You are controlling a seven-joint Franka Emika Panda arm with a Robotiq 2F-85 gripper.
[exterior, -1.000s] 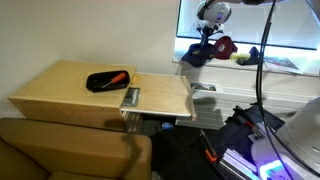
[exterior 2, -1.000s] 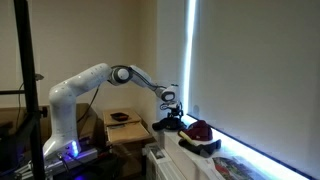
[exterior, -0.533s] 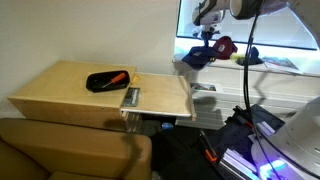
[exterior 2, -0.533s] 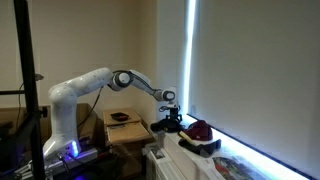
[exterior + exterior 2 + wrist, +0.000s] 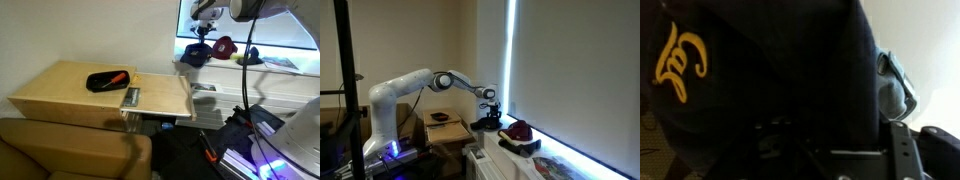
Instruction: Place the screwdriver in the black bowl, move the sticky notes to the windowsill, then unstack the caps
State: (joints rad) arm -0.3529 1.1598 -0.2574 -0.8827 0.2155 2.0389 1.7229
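The screwdriver, orange-handled, lies in the black bowl on the wooden table. On the white windowsill the dark red cap sits beside the navy cap, and both show again as red cap and navy cap. My gripper hangs right over the navy cap, gripper. In the wrist view the navy cap with its yellow lettering fills the picture and reaches between the fingers of the gripper; too dark to tell whether they pinch it. A small yellow patch, apparently the sticky notes, lies on the sill.
A small grey rectangular object lies near the table's edge. A brown sofa back stands in front of the table. Papers rest further along the sill, and cables and equipment fill the floor beneath it.
The gripper has edged slightly sideways above the navy cap. Both caps, the bowl and the screwdriver stay where they were.
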